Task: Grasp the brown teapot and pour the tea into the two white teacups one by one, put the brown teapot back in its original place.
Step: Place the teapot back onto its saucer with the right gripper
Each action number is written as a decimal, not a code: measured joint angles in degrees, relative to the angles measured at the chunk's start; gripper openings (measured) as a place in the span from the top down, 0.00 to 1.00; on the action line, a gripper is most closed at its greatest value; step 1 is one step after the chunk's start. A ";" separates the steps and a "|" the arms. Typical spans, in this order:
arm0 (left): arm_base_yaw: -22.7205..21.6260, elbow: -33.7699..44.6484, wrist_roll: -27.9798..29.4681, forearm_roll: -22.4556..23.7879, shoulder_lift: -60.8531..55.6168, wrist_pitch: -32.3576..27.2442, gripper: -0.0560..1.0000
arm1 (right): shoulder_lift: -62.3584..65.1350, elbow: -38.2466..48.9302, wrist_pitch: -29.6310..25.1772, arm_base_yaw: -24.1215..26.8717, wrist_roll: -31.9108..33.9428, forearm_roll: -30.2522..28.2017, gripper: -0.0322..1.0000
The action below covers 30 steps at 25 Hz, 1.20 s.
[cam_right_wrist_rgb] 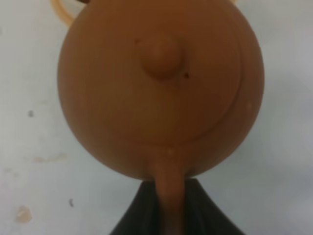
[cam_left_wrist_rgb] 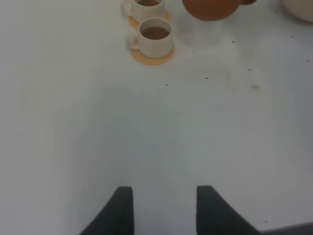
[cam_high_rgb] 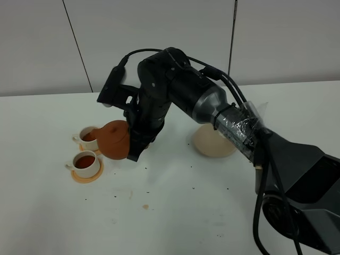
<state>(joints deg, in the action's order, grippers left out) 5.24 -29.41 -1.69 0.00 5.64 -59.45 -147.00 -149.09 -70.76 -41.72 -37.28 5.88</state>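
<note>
Right claw point(cam_right_wrist_rgb: 168, 205) grips the brown teapot point(cam_high_rgb: 113, 139) by its handle, tilted with its spout over the far white teacup point(cam_high_rgb: 88, 136); both cups hold tea, the near teacup point(cam_high_rgb: 85, 163) too. Left claw point(cam_left_wrist_rgb: 164, 208) hangs released above the worktop point(cam_high_rgb: 175, 212). The beige coaster point(cam_high_rgb: 211, 144) lies bare.

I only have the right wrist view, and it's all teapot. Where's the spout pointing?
Observer: The teapot hangs tilted, with its spout over the far cup.
Operator: Any tea in the near cup?
Observer: Yes, the near cup holds dark tea.
Operator: Is the coaster free?
Observer: Nothing shows on the coaster, though part of it is hidden.
</note>
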 joint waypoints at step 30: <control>0.00 0.00 0.00 0.00 0.00 0.00 0.59 | 14.85 24.18 1.35 16.81 9.28 2.39 0.88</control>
<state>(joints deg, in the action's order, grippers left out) 5.24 -29.41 -1.69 0.00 5.64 -59.45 -132.14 -124.90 -69.41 -24.92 -27.99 8.28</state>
